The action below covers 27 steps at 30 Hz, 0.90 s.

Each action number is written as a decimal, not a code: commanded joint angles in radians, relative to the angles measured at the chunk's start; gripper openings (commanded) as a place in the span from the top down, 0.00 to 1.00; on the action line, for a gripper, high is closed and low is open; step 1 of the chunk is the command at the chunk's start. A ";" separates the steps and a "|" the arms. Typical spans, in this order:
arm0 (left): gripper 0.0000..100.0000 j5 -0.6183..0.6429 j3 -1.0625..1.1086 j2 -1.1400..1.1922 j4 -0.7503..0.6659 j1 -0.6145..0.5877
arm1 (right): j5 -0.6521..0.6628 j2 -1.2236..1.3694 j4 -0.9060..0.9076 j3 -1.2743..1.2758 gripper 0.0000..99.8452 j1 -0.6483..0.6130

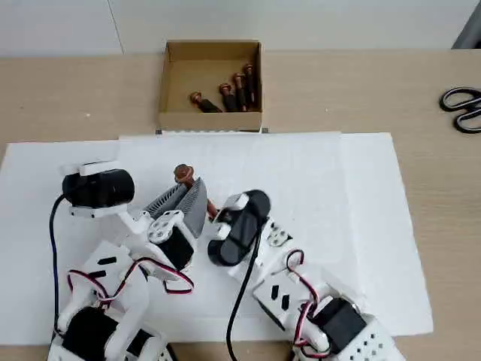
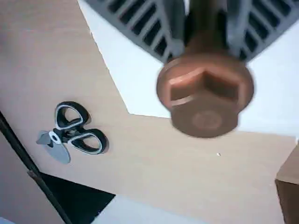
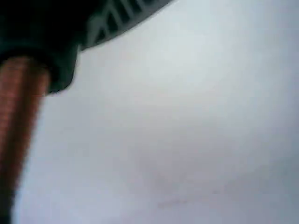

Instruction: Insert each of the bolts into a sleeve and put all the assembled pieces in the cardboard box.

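A copper bolt with a hex head sticks up out of my left gripper, whose grey ribbed fingers are shut on its shank, low over the white sheet. The bolt's threaded end comes out of a dark part below those fingers, and I cannot tell if that part is a sleeve. My right gripper is right beside this threaded end. The cardboard box stands at the back of the table and holds several assembled pieces.
A white paper sheet covers the table's middle under both arms. Black-handled scissors lie at the far right edge on bare wood, and they show as well in the left wrist view.
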 commanded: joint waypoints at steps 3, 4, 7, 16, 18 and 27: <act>0.99 0.005 0.016 -0.008 -0.063 -0.032 | -0.011 -0.018 -0.001 -0.071 1.00 -0.016; 0.99 0.005 0.018 -0.008 -0.061 -0.032 | -0.011 -0.018 -0.001 -0.071 1.00 -0.015; 0.99 0.005 0.018 -0.008 -0.060 -0.032 | -0.011 -0.018 -0.001 -0.072 1.00 -0.015; 0.99 0.005 0.010 -0.009 0.017 0.032 | -0.009 -0.018 -0.008 -0.072 1.00 -0.015; 0.99 0.003 0.008 -0.009 0.025 0.032 | -0.009 -0.018 -0.008 -0.072 1.00 -0.013; 0.99 0.002 0.012 -0.009 0.032 0.040 | -0.008 -0.018 -0.010 -0.103 1.00 0.013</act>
